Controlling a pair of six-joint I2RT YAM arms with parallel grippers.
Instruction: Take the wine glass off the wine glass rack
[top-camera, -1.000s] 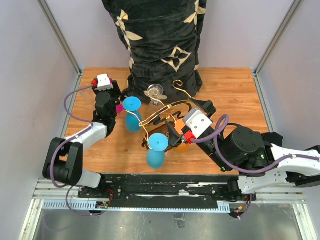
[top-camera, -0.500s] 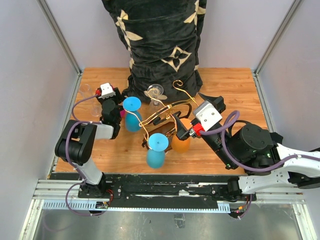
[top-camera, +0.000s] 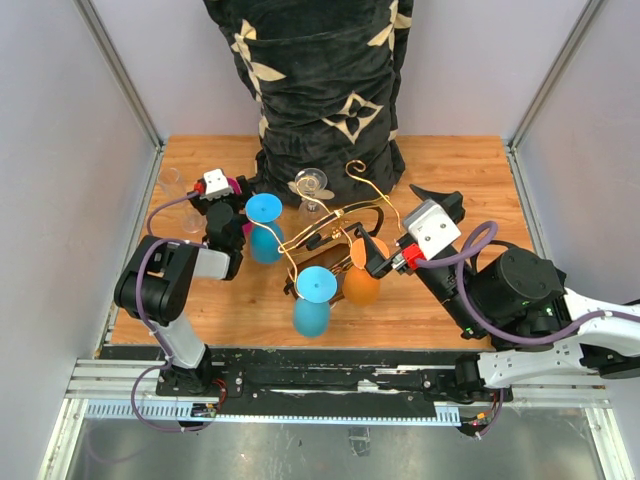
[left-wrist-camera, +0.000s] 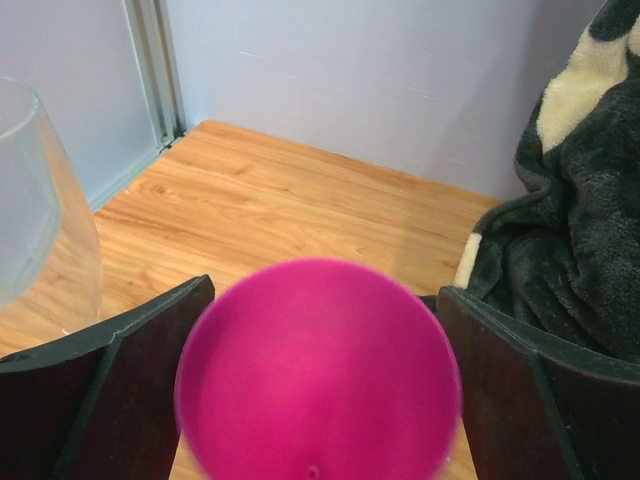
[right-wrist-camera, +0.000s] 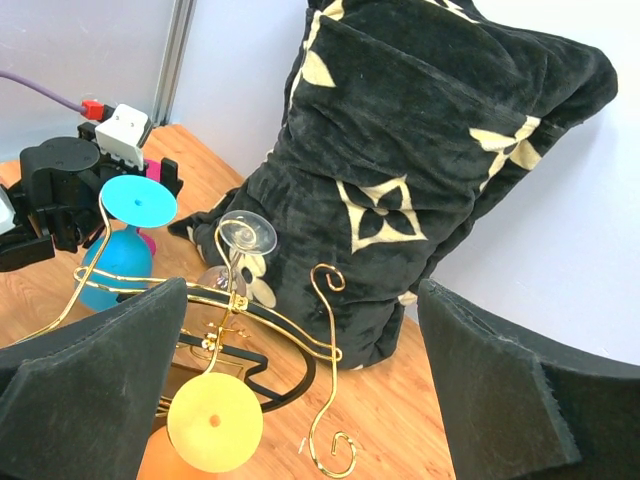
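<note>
From above, the rack (top-camera: 345, 222) stands before a black pillow (top-camera: 320, 80). Two blue glasses (top-camera: 265, 230) hang at the rack's left and near side, and an orange glass (top-camera: 361, 280) hangs at its near right. The left gripper (top-camera: 232, 192) sits left of the rack, the right gripper (top-camera: 393, 226) just right of it.

At the left wrist, both fingers (left-wrist-camera: 120, 400) are spread wide around a pink glass (left-wrist-camera: 320, 370), with a clear glass (left-wrist-camera: 35, 220) beside.

At the right wrist, the fingers (right-wrist-camera: 90, 370) are spread wide and grip nothing, facing the rack.
</note>
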